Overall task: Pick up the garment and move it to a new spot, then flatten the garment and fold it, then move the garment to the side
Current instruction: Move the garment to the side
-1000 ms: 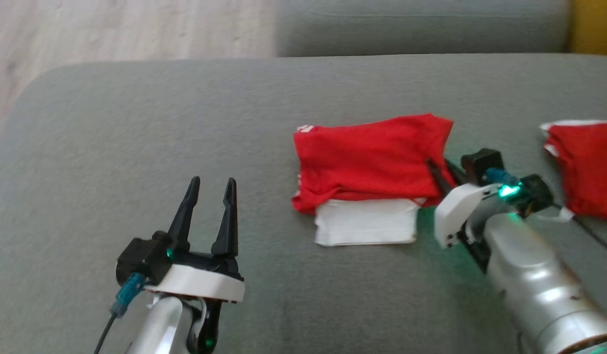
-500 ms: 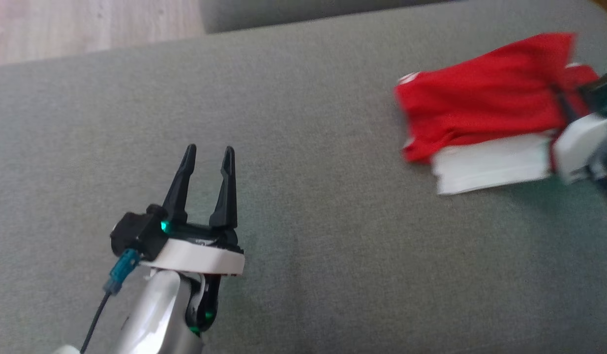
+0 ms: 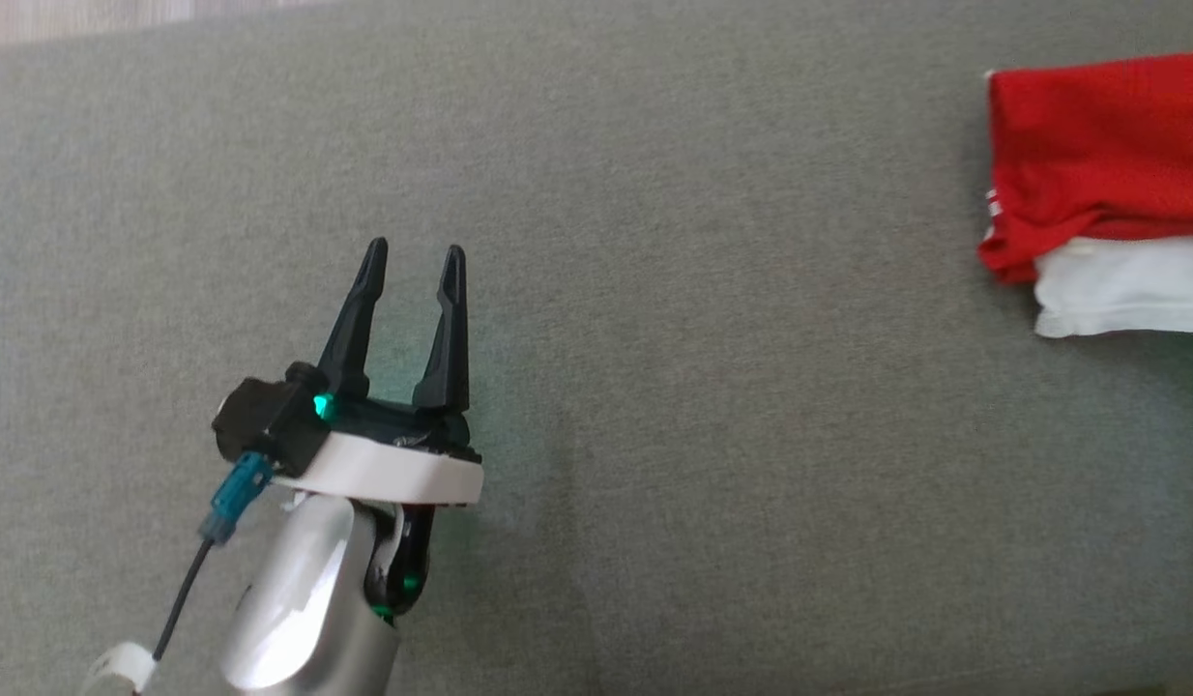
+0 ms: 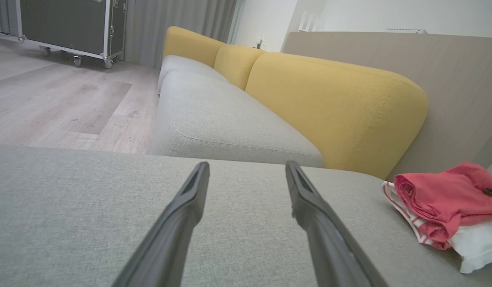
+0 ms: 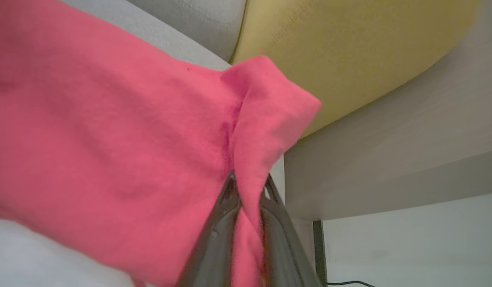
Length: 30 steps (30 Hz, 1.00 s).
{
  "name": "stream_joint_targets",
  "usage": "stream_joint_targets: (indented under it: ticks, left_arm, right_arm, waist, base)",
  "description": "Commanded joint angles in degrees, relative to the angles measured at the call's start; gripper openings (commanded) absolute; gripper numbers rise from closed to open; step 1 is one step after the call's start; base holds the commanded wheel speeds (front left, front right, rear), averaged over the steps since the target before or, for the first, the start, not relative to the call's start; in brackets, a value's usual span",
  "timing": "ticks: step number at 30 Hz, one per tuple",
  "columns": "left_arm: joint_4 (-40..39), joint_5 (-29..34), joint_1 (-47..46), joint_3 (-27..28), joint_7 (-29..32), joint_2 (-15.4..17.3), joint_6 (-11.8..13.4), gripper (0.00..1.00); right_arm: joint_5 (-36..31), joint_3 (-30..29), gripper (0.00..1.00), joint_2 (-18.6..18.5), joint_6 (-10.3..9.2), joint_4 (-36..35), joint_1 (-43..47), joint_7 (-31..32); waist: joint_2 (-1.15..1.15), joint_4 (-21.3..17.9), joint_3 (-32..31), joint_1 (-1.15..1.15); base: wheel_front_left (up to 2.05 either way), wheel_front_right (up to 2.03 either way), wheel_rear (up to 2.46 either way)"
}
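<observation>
Head view down on cushion [image 3: 654, 435], wrist views low, all sharing garment [image 3: 1090, 145]

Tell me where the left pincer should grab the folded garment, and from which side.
Grip the garment by its rolled left edge, where the red fold stacks over the white layer. Come from its left, low along the sofa cushion: that edge faces the open left pincer and probably bundles all layers. The right pincer is shut on red fabric.
</observation>
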Motion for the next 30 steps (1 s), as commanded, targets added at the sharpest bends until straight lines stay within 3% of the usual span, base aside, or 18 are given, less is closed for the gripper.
stream_joint_targets:
  ticks: [1, 2, 3, 4, 5, 15, 25, 30]
  left_arm:
    - [-1.6, 0.2, -2.4, 1.2, -0.5, 0.4, -0.4, 1.00]
    - [-1.5, 0.2, -2.6, 1.1, -0.5, 0.4, -0.4, 1.00]
    - [-1.4, 0.2, -2.8, 1.1, -0.5, 0.4, -0.4, 1.00]
    - [-1.3, 0.2, -3.0, 1.0, -0.5, 0.4, -0.5, 1.00]
    - [-1.2, 0.3, -3.1, 1.0, -0.5, 0.4, -0.5, 1.00]
    - [-0.3, 0.4, -2.4, 2.8, -0.5, 0.4, -0.7, 1.00]
    - [-0.7, 0.8, 1.5, 7.2, -0.5, 0.4, 0.1, 1.00]
    - [-1.3, 1.2, 4.6, 10.5, -0.5, 0.4, 0.3, 1.00]
  right_arm:
    - [0.2, -0.7, 0.00, -2.9, -0.05, 0.0, -0.7, 0.3]
    - [0.4, -1.4, 0.00, -2.9, -0.05, 0.5, -0.7, 0.4]
    - [0.4, -2.0, 0.13, -3.0, -0.05, 0.9, -0.6, 0.3]
    - [0.1, -2.6, 0.93, -3.1, -0.05, 1.3, -0.5, 0.1]
    - [-0.1, -3.2, 1.00, -3.0, -0.05, 1.7, -0.4, -0.2]
    - [-2.5, -7.8, 1.00, 1.2, -0.05, 2.1, -1.1, -3.0]
    - [-0.1, -10.9, 1.00, 11.9, -0.05, -4.0, -0.1, -8.9]
    - [3.7, -15.1, 1.00, 19.1, -0.05, -9.0, 3.4, -11.9]
  waist:
    - [0.00, 0.8, 1.3, -0.01]
    - [0.00, 1.0, 1.7, -0.01]
    - [0.00, 1.2, 2.0, -0.01]
    - [0.00, 1.4, 2.2, -0.01]
    - [0.00, 1.5, 2.2, -0.01]
    - [0.00, 1.3, -1.4, -0.01]
    - [0.00, 1.1, -9.4, -0.01]
    - [0.00, 1.6, -13.3, -0.01]
  base:
    - [0.00, 0.00, 0.00]
    - [0.00, 0.00, 0.00]
    - [0.00, 0.00, 0.00]
    - [0.00, 0.00, 0.00]
    - [0.00, 0.00, 0.00]
    - [0.00, 0.00, 0.00]
    - [0.00, 0.00, 0.00]
    - [0.00, 0.00, 0.00]
